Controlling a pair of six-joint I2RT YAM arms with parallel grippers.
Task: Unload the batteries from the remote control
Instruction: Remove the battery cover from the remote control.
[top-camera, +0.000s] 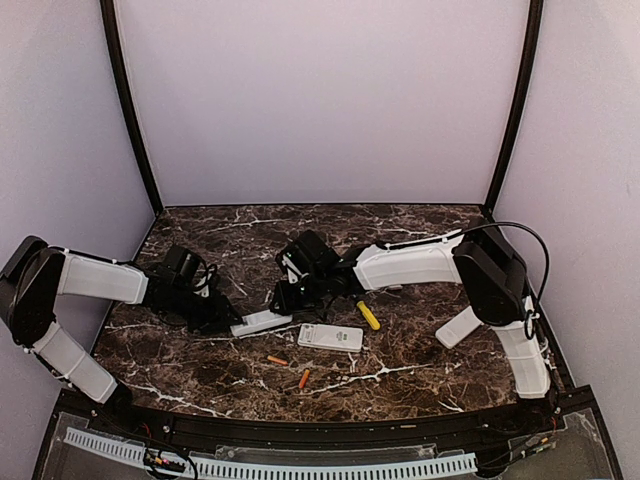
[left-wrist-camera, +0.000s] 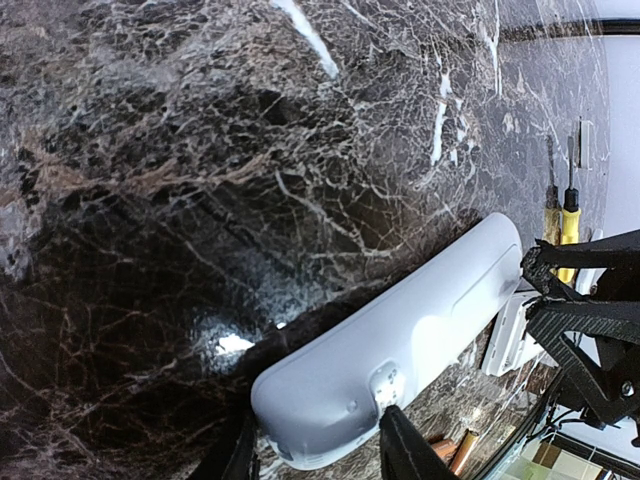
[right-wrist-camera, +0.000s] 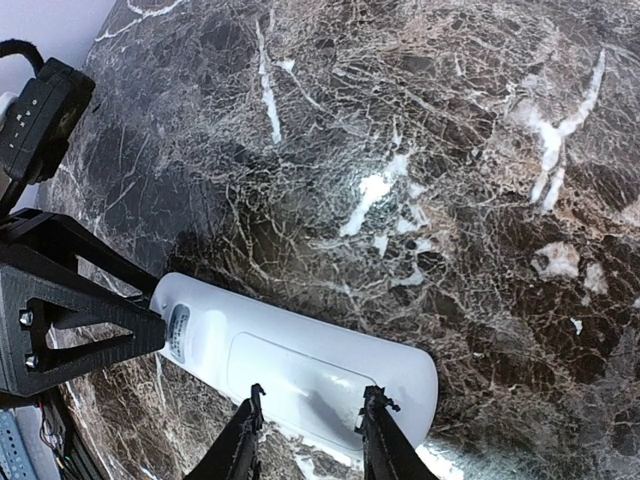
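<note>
My left fingers (left-wrist-camera: 402, 446) grip one end of the white remote (top-camera: 262, 322), my right fingers (right-wrist-camera: 378, 440) are at the battery cover on its other end, mid-frame in the top view. Two orange batteries (top-camera: 277, 360) lie loose on the worktop (top-camera: 420, 380) at lower centre.

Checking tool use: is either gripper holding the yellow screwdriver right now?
No, the yellow screwdriver lies loose on the table; the left gripper grips the white remote.

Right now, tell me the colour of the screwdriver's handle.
Yellow; the screwdriver handle shows best in the top external view.
</note>
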